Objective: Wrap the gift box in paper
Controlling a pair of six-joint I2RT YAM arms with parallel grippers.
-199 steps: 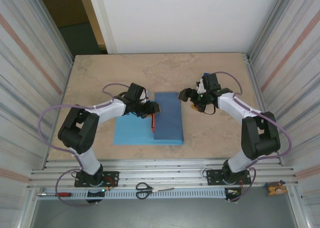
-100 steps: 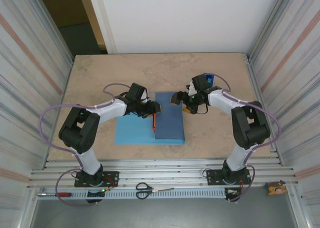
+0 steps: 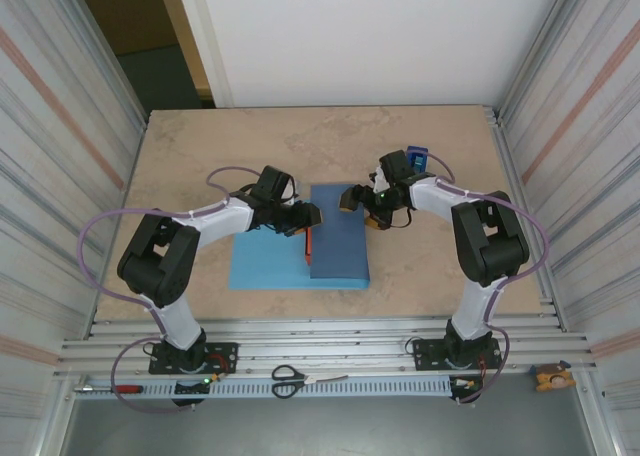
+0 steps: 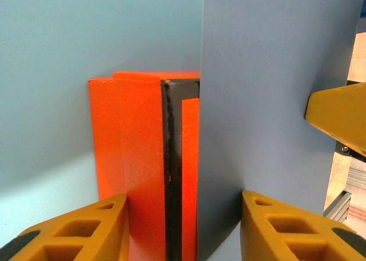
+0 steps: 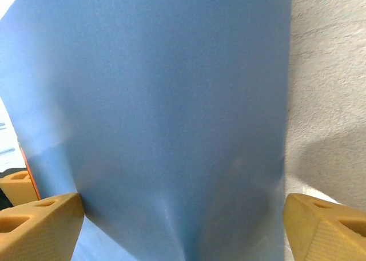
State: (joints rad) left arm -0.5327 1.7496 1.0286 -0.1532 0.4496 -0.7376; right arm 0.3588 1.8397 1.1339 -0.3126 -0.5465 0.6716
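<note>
Since a second ago our right gripper [image 3: 360,211] has swung leftward toward the gift box [image 3: 306,244]. Its jaws are wide open and empty over the paper [image 3: 335,238] folded across the box. Our left gripper [image 3: 305,219] brackets the box's left edge and the flap, jaws half open; we cannot tell whether it pinches.

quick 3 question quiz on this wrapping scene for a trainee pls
1. True or false: the paper has its darker face folded over the gift box.
2. Which of these lies on the near rail? A scissors; B a cup; C a roll of ribbon.
3. Fill in: the right claw stands ____ over the far end of the folded paper.
Key: 1 true; 2 A; 3 open.
</note>
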